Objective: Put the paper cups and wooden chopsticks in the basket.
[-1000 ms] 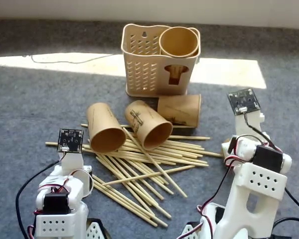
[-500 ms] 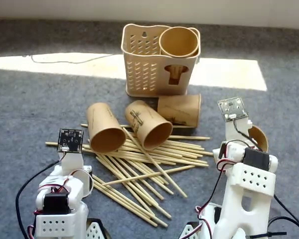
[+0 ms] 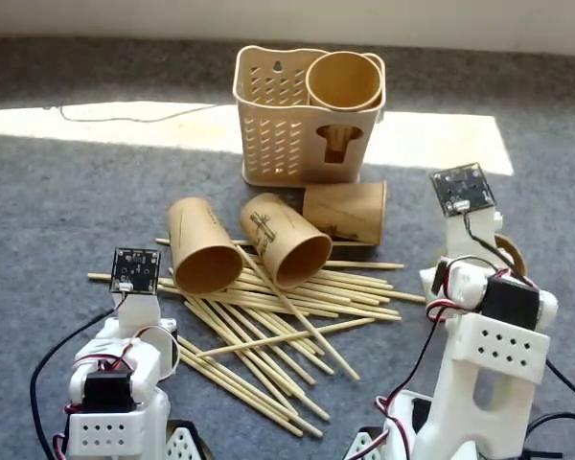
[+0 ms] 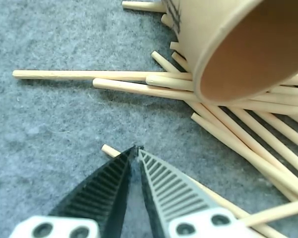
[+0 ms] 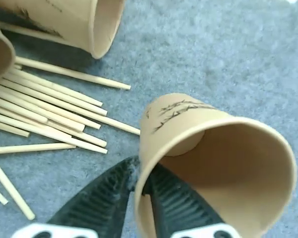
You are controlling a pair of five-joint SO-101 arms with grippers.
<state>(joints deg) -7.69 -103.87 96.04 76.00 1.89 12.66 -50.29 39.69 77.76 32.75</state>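
Rim of a tan paper cup (image 5: 213,148) sits clamped in the right claw (image 5: 140,181); pale wooden chopsticks (image 5: 49,106) lie scattered just beyond. Left claw (image 4: 137,153) is pressed together, tips above one loose chopstick (image 4: 110,149).

No words or numbers can be read. Dark brush-like strokes mark the wall of the toppled tan paper cup (image 3: 286,240) at twelve o'clock of the pale wooden chopsticks (image 3: 287,316). The second tan paper cup (image 5: 203,148), at their three o'clock, bears similar strokes. Neither mark reads as letters.

Five paper cups (image 3: 345,81), one basket (image 3: 273,134), many chopsticks (image 3: 268,355), two arms (image 3: 125,383)
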